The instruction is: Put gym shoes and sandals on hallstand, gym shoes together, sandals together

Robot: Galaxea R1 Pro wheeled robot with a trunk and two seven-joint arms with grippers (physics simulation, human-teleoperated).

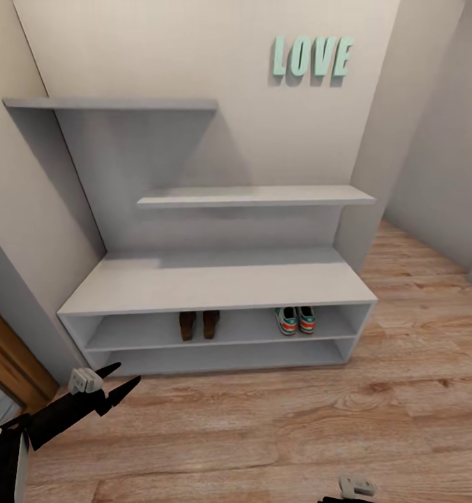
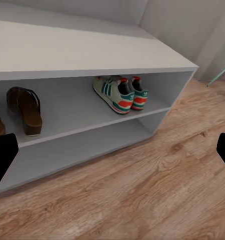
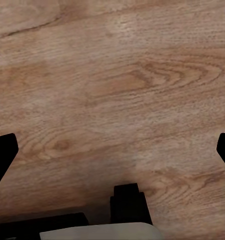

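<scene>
Head view shows us, going from left to right, first our left gripper [image 1: 119, 381], low above the corridor floor [image 1: 278, 433] in front of the hallstand [image 1: 215, 283]; its two dark fingers stand apart with nothing between them, so we call it released and empty. On the upper open shelf of the hallstand stand the two sandals [image 1: 199, 325], side by side near the middle; further right on the same shelf stand the two gym shoes [image 1: 296, 320], also side by side, near the right end. Only a small pale part of our right arm [image 1: 357, 485] appears at the lower edge of this view.

From the left wrist view we see the same order: one sandal [image 2: 25, 110] and part of the other at the picture's edge, then the gym shoes [image 2: 120, 92] close together, well apart from the sandals; the lower shelf slot looks bare. From the right wrist view we see wood planks [image 3: 117, 85] only; the two black fingertips [image 3: 2, 155] at the picture's sides stand wide apart, so the right gripper [image 3: 112, 155] is also open and empty.

We judge that the placing step is finished, since all four shoes rest on the rack and no shoe lies on the visible floor. The next move, in our opinion, asks only to draw the left arm back without touching the shelf.
</scene>
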